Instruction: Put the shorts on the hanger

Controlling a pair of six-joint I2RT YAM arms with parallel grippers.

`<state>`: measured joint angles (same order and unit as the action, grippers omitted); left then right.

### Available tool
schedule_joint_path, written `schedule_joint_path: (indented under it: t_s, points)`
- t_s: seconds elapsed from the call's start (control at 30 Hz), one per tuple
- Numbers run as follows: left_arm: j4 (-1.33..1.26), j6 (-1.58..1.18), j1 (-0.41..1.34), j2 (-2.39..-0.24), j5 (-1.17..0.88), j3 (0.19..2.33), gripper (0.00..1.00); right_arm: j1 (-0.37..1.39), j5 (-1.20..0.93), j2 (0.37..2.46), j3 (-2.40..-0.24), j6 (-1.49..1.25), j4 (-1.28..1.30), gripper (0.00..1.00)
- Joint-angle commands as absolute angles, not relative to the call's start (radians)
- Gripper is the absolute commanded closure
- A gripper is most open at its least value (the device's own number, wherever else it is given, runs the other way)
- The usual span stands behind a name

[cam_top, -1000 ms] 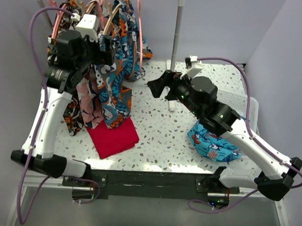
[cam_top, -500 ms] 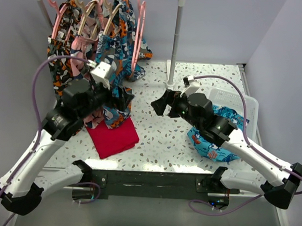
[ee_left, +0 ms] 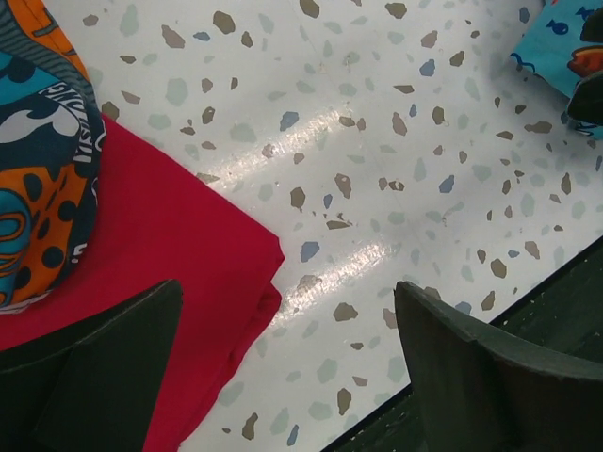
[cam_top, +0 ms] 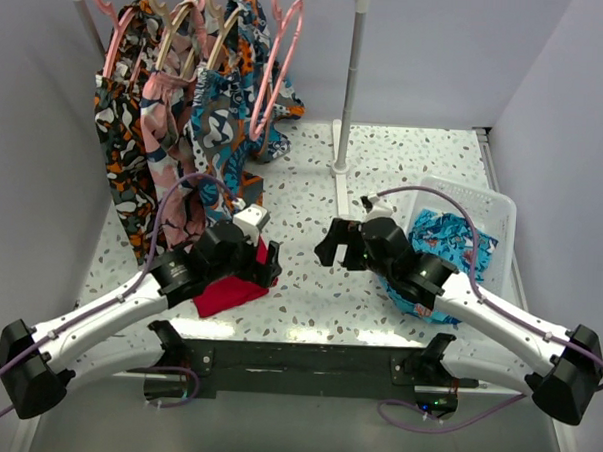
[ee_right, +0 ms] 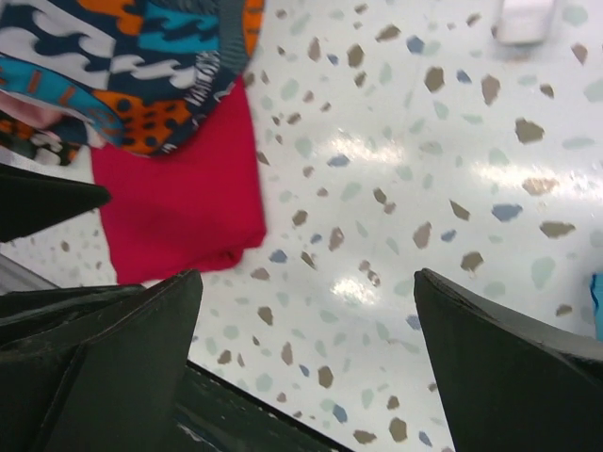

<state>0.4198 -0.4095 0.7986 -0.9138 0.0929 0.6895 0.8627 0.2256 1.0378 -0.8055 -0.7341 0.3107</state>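
A white table [cam_top: 314,177] speckled with brown, grey and blue chips lies under both grippers. At its far side, well beyond the two grippers, stands a white tube clothes rail [cam_top: 353,78] hung with printed garments. Among them are the soft fabric shorts [cam_top: 220,132] in a busy print of teal-blue, orange, navy and white. They hang on the slim tan open-frame hanger [cam_top: 218,44], whose hook is up on the rail. Their lower edge drops to just beyond the left gripper [cam_top: 266,268]. A pink hanger [cam_top: 273,70] hangs tilted beside them.

A white slatted plastic basket [cam_top: 463,188] sits to the outer side of the right gripper [cam_top: 331,245]. A pair of lighter turquoise shorts [cam_top: 446,232] with small red-orange figures lies in it. A folded flat red cloth [cam_top: 218,294] lies beneath the left gripper. In the left wrist view the hem of the printed shorts overlaps its far edge.

Both grippers hover low over the table, near each other, jaws spread wide and holding nothing. The left gripper's fingers [ee_left: 94,377] straddle the red cloth's corner. The right gripper's fingers [ee_right: 509,367] frame bare table, with the red cloth ahead and to their left.
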Motion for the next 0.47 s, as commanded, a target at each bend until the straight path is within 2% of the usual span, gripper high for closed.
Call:
schedule_joint_path:
  t_s: [0.0, 0.43]
  points:
    - [0.457, -0.43, 0.825, -0.91, 0.176, 0.727, 0.0, 0.859, 0.247, 0.976, -0.782, -0.758, 0.402, 0.02]
    - [0.463, -0.555, 0.825, -0.739, 0.233, 0.657, 0.0, 0.861, 0.322, 0.916, -0.752, -0.767, 0.422, 0.02]
